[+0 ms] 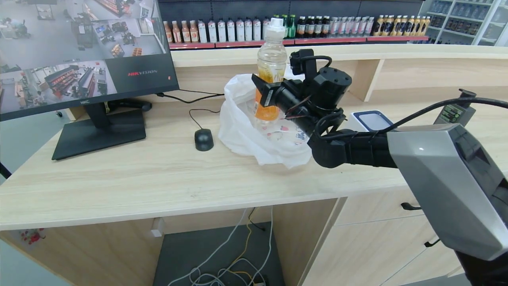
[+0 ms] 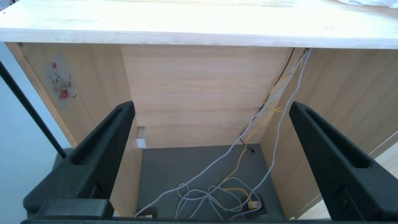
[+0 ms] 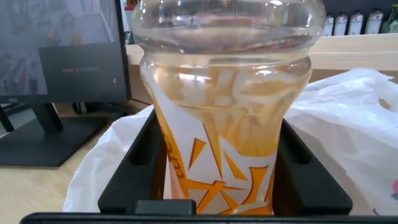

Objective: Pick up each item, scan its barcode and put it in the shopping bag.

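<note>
Orange-labelled clear bottle stands upright in the right claw, which pinches it around the label at the open mouth of the white shopping bag on the pale wooden worktop. A scanner sits near the bag. The left claw hangs spread wide, higher than the worktop's edge, facing loose cables.

The white folds of the shopping bag crowd in below and around the right hand gripping the bottle. Left of the hand stand a mouse and a monitor; right of it, a scanner; beyond it, a raised ledge. Nearer the robot, a broad stretch of tabletop gives free passage. Cables hang ahead of the spread left hand.
</note>
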Available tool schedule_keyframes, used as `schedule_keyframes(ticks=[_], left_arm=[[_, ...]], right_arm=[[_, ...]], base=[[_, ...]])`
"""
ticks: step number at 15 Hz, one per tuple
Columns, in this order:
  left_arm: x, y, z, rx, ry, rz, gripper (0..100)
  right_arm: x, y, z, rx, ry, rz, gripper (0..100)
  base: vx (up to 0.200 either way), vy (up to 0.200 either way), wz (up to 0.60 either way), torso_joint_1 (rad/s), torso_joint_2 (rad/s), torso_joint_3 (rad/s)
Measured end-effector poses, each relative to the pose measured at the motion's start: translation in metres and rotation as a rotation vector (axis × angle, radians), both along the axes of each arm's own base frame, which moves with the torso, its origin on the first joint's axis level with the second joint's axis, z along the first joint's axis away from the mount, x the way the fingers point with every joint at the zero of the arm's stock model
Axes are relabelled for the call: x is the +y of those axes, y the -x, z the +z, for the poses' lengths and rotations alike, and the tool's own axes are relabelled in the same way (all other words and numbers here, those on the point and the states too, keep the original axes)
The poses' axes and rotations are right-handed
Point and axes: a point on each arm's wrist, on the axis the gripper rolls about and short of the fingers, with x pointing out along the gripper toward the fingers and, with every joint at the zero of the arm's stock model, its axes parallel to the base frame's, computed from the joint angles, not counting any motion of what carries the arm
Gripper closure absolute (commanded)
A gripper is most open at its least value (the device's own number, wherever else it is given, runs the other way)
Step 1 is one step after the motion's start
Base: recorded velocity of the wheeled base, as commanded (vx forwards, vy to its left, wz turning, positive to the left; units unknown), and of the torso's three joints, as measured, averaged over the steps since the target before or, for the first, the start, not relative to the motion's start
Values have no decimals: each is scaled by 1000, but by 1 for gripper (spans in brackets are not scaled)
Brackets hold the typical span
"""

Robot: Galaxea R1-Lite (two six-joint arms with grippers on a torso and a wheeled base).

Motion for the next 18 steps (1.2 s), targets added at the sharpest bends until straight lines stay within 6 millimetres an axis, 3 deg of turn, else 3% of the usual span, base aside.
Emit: schedule_keyframes(ticks=[9,18], left_arm=[[0,0,0,0,0,0,0],[0,0,0,0,0,0,0]], right_arm=[[1,-16,-25,57,34,-17,100],[4,-20,-38,81,50,-17,100]], base=[[0,0,0,0,0,0],[0,0,0,0,0,0]])
